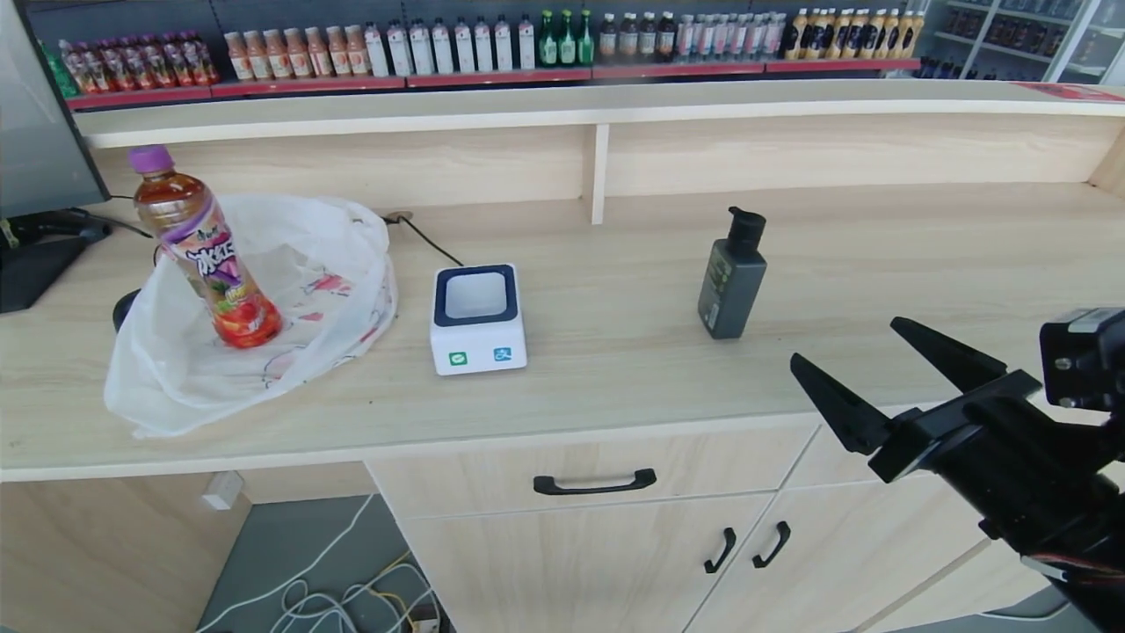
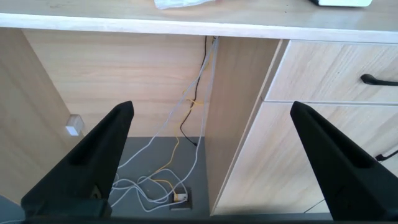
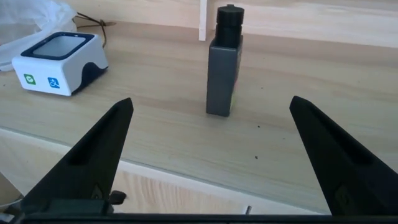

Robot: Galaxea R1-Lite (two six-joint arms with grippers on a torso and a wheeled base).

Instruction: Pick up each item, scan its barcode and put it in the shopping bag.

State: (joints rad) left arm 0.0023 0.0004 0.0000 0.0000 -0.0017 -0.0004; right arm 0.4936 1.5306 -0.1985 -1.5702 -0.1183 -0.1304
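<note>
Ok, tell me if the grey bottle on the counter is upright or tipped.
Upright: the grey bottle stands on its base on the counter, black cap uppermost, apart from the open right gripper.

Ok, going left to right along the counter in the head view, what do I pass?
shopping bag → scanner → dark pump bottle → right gripper, open at the counter's front edge.

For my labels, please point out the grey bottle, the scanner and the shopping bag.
grey bottle [image 1: 731, 294], head view, middle of its body.
scanner [image 1: 477, 301], head view, top window.
shopping bag [image 1: 352, 255], head view, wall nearest the scanner.
</note>
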